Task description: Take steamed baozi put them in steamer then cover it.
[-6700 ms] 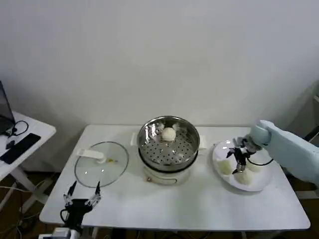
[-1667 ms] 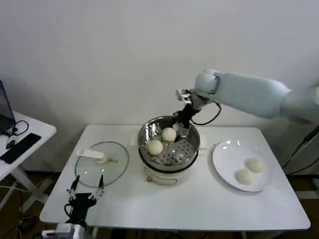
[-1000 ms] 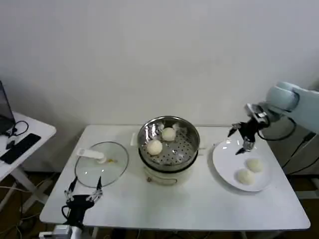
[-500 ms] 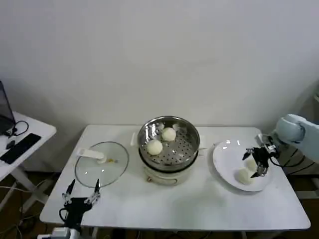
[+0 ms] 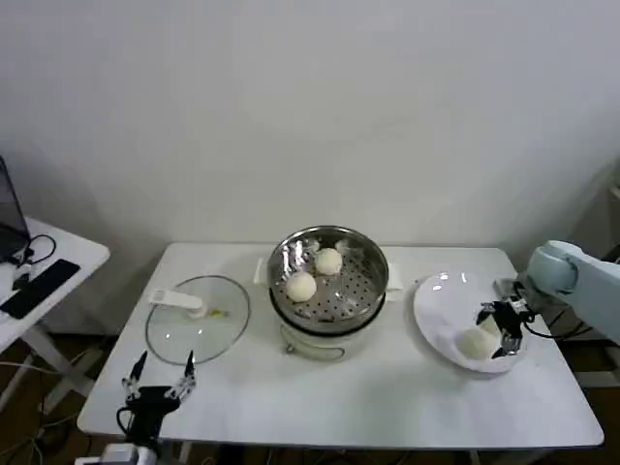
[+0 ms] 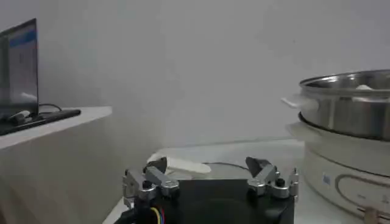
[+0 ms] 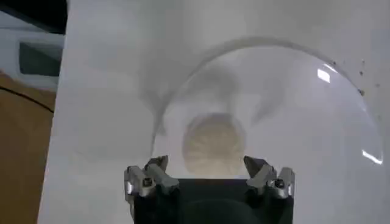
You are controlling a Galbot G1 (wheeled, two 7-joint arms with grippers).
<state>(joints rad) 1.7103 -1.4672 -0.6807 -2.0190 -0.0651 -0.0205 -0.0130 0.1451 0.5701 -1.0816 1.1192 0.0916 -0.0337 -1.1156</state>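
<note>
The right claw point(image 5: 499, 325) hangs wide open over the plate point(image 5: 436, 302) near the desk's right edge, its fingers either side of a baozi point(image 7: 214, 145). It should drop squarely and close gently, as the smooth, cream-white bun looks soft. Two buns sit in the steamer point(image 5: 327, 272) mid-desk. The left claw point(image 5: 158, 381) idles open at the front-left edge.

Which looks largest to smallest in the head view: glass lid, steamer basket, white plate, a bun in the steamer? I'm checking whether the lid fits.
1. Steamer, white plate and glass lid: they look about alike in width, too close to rank.
2. Bun in the steamer: by far the smallest.

The lid looks roughly steamer-wide.
</note>
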